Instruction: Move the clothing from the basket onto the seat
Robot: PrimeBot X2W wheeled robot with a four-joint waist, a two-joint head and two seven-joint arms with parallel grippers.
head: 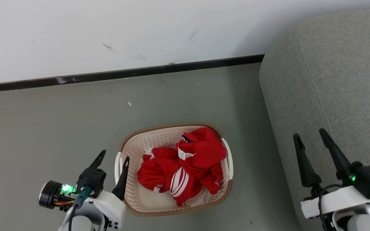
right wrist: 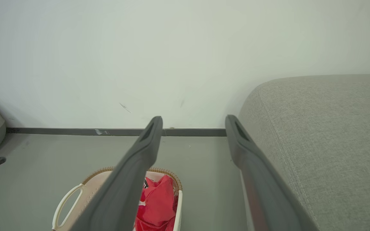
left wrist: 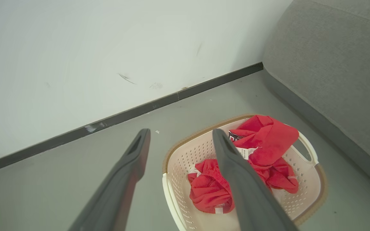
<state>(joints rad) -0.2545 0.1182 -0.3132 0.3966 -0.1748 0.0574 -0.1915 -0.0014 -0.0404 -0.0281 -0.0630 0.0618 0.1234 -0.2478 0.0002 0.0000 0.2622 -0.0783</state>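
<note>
Filling the basket (head: 130, 148), crumpled red clothing (head: 185, 166), white stripes showing

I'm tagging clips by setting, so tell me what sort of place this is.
Probably a living-room corner, perhaps a mock-up: a grey upholstered seat, a laundry basket holding red clothing on a bare grey floor, and a plain white wall with a dark skirting.

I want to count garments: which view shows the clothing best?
Head view: the clothing lies whole in the basket. In the left wrist view a finger crosses it; the right wrist view catches part, behind a finger.
</note>
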